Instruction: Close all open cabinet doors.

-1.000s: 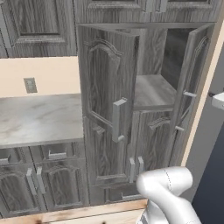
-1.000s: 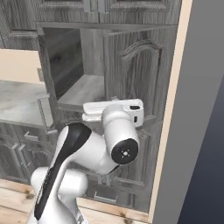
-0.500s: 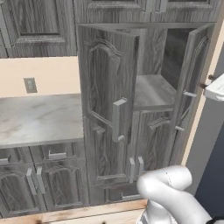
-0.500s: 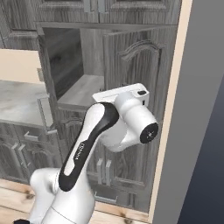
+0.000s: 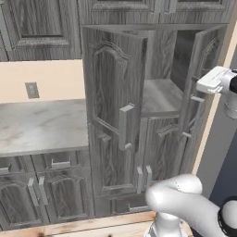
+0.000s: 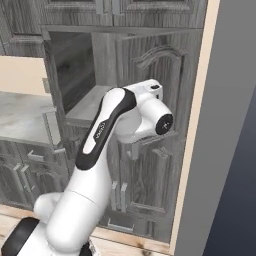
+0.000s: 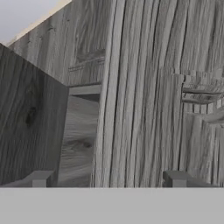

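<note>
Two tall arched cabinet doors stand open in the left base view. The left door [image 5: 113, 97] swings out toward me with its bar handle [image 5: 125, 127]. The right door [image 5: 202, 88] is open beside a beige strip, and my white hand [image 5: 215, 79] is right against its outer side. In the right base view that right door [image 6: 165, 65] sits behind my arm's elbow [image 6: 150, 110]. Close wood grain fills the hand view, where my gripper [image 7: 107, 179] is open, its fingertips [image 7: 41, 178] wide apart with nothing between them.
A marble counter [image 5: 41, 125] lies to the left, with drawer fronts and shut lower doors [image 5: 51, 194] beneath. Shut upper doors [image 5: 37, 23] run along the top. An inner shelf [image 5: 159, 95] shows between the open doors. A tall grey panel [image 6: 230, 150] bounds the right.
My arm has swung up and to the right, bringing the hand in from the right edge to the right door's outer side. The right door has swung slightly toward closed; the left door stands as before.
</note>
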Robot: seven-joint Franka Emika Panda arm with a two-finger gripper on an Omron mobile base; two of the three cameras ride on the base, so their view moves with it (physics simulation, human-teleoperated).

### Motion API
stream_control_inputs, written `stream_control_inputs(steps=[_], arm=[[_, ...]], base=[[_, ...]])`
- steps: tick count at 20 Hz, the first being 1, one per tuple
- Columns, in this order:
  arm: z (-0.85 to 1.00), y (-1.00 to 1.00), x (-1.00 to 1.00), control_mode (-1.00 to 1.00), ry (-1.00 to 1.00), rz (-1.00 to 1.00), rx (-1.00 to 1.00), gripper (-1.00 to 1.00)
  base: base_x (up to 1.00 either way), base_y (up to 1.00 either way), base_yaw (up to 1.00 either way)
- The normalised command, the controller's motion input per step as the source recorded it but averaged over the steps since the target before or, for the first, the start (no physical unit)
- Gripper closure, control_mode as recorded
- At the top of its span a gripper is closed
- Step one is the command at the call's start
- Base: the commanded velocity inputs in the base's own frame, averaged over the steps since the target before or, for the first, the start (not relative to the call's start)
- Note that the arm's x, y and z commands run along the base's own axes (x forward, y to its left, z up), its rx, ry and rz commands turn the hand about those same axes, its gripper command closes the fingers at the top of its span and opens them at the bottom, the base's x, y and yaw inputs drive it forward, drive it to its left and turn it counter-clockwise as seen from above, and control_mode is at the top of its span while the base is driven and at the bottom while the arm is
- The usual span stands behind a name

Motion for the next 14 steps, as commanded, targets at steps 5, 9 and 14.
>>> stream_control_inputs(steps=[5, 9, 14], arm=[[0.09, 0.32, 0.83, -1.0, 0.0, 0.0, -0.04, -1.0], [0.0, 0.21, 0.84, -1.0, 0.0, 0.0, -0.02, -1.0], [0.0, 0.2, 0.83, -1.0, 0.0, 0.0, 0.0, -1.0]], base=[[0.0, 0.0, 0.0], [0.0, 0.0, 0.0], [0.0, 0.0, 0.0]])
